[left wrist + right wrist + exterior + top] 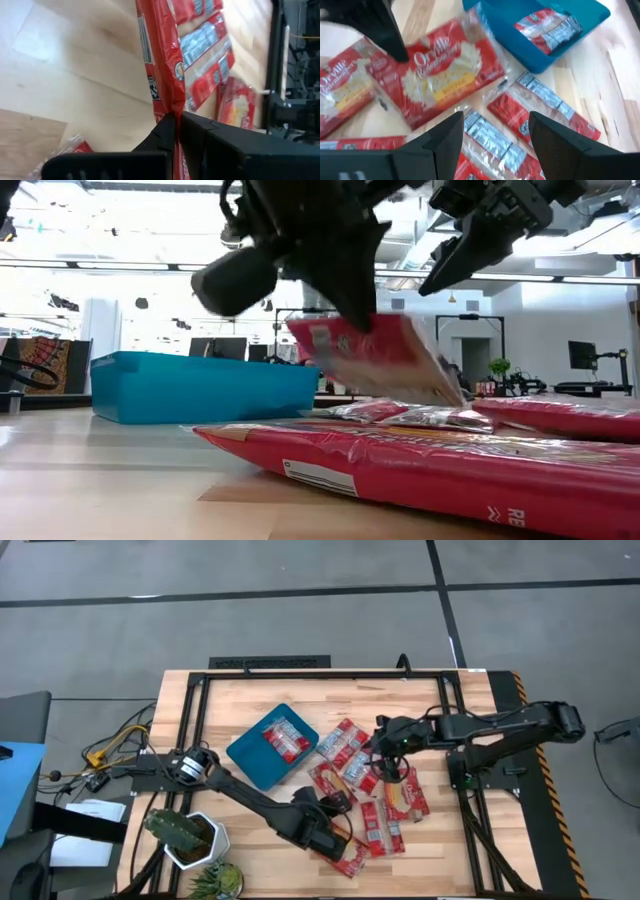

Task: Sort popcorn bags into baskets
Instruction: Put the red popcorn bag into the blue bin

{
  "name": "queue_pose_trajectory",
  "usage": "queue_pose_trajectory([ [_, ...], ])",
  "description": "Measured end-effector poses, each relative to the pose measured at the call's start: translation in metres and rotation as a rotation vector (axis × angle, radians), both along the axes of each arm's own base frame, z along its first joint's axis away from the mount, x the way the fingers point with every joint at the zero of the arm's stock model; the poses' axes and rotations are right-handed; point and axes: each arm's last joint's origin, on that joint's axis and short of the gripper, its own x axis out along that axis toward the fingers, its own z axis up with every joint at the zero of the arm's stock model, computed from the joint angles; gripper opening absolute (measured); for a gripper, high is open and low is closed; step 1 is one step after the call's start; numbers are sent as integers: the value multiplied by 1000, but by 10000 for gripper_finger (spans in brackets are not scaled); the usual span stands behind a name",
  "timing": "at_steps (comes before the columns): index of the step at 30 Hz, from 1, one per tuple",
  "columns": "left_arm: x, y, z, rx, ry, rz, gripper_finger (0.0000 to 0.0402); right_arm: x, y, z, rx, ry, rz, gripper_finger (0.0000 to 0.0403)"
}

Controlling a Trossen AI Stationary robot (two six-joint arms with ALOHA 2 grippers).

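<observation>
High view shows one popcorn bag (284, 736) already in the teal tray (246, 758), several left on the table, the left gripper (176, 120) pinching another, the right gripper (495, 131) hovering wide.

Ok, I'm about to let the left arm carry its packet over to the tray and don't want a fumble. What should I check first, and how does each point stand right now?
1. Left claw shut on a popcorn packet: ok, pinched at its edge.
2. Packet lifted off the table: ok, the low view shows it hanging tilted above the other packets.
3. Room in the teal tray: ok, one packet inside, bare floor beside it.
4. Right claw out of the way: cannot tell; it is open, holding nothing, over the loose packets near the tray.
5. Grip firm enough for the trip: cannot tell, only a thin edge is held.
</observation>
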Motion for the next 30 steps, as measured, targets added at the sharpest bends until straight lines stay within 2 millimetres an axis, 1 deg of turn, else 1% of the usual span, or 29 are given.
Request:
queue_pose_trajectory([
  [5,1,-1,24,45,-27,28,0,-1,-3,-1,-26,11,13,249],
  [8,-5,-2,42,82,-28,44,0,-1,-4,-1,-35,17,16,249],
  [12,-24,-1,68,134,19,46,0,-1,-7,-1,-46,16,13,249],
  [14,-35,4,82,159,66,40,0,-1,-9,-1,-48,18,9,249],
  [17,-57,14,106,198,138,32,0,-1,-10,-1,-49,18,5,249],
  [20,-78,25,122,226,231,27,0,-1,-10,-1,-48,18,5,249],
  [22,-87,29,126,227,292,22,0,-1,-10,-1,-46,18,3,249],
  [25,-90,31,126,231,304,17,0,-1,-10,-1,-42,17,-1,249],
  [28,-94,32,110,217,355,14,0,-1,-10,-1,-27,12,-15,249],
  [30,-97,31,99,204,359,9,0,-1,-10,-1,-26,12,-15,249],
])
